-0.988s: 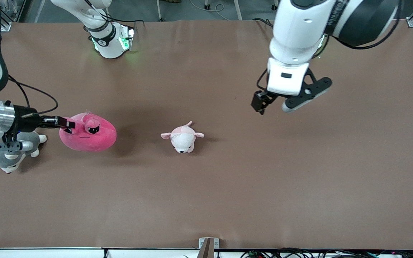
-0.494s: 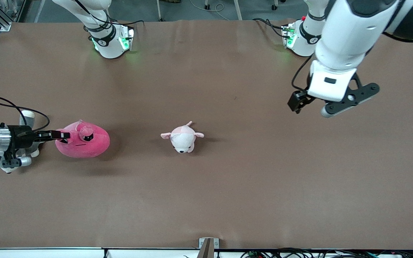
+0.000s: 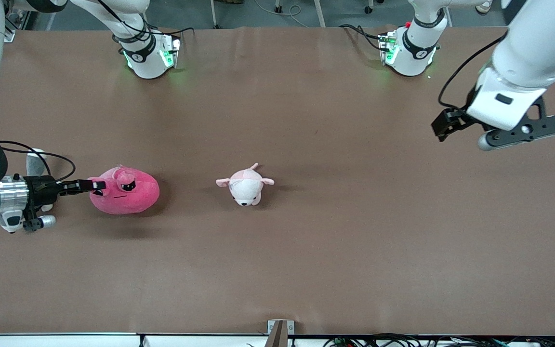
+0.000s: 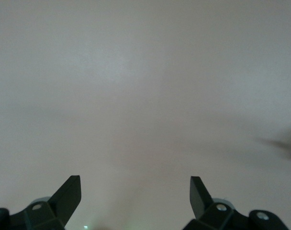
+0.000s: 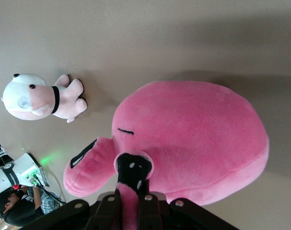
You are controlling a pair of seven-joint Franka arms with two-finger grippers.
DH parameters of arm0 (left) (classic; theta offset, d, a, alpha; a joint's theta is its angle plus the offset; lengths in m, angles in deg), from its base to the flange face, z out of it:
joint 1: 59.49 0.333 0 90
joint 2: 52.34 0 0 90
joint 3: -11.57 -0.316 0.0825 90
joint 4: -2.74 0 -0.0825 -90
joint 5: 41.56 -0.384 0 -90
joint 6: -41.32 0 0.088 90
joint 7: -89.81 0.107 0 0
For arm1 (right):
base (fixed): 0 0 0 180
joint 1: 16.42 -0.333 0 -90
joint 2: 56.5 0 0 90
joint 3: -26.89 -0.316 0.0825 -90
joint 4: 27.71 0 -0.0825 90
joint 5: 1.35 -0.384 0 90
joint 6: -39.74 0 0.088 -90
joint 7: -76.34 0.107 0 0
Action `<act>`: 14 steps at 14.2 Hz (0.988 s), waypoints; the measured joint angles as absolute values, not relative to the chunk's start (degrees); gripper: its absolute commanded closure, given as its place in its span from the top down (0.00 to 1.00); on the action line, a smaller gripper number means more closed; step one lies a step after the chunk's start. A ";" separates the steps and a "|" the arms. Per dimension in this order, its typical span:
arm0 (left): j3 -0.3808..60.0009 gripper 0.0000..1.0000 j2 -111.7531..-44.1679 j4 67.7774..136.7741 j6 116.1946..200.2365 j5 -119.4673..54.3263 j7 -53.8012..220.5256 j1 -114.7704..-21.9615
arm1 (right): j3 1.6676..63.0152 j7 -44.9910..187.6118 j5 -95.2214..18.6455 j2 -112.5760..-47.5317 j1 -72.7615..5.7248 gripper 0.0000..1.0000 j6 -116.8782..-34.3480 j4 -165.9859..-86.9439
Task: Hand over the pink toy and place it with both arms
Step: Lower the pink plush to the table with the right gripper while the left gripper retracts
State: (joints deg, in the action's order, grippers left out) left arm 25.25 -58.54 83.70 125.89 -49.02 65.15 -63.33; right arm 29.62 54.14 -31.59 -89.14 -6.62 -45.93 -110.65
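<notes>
Right wrist view shows the right gripper [image 5: 128,203] clamped tight on a fold of plush at the face end of the pink toy [image 5: 193,139], its fingers pinching the fabric just under one dark eye, with the round body bulging away from the fingertips. In the front view the same right gripper [image 3: 95,186] reaches in slanting downward from the right arm's end of the table and holds the toy by that edge; the shadow lying apart from the toy on the table [image 3: 306,270] shows it is held up off the surface, though I cannot tell how far. The small pale plush [image 3: 244,185] lies toward the middle of the table, well apart from the pink toy and untouched.

The left gripper [image 3: 465,132] hangs high over the left arm's end of the table with its fingers [image 4: 69,194] spread wide and nothing between them; the left wrist view shows only bare table below.

As a judgement, the step in hand is the lowering of the toy to place it, with the handover already done. The next move calls for the right arm to lower the toy to the table at its own end and let go, while the left arm goes on drawing back
</notes>
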 measured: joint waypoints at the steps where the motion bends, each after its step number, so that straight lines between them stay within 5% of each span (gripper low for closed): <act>1: 23.60 1.00 -57.66 84.52 125.89 -48.47 69.07 -63.28 | 29.63 53.52 -31.59 -89.59 -6.29 0.01 -45.90 -110.65; 14: 15.89 1.00 -50.20 91.89 125.84 -40.62 84.73 -60.81 | 29.51 51.74 -33.02 -93.10 -5.43 0.02 -44.39 -110.65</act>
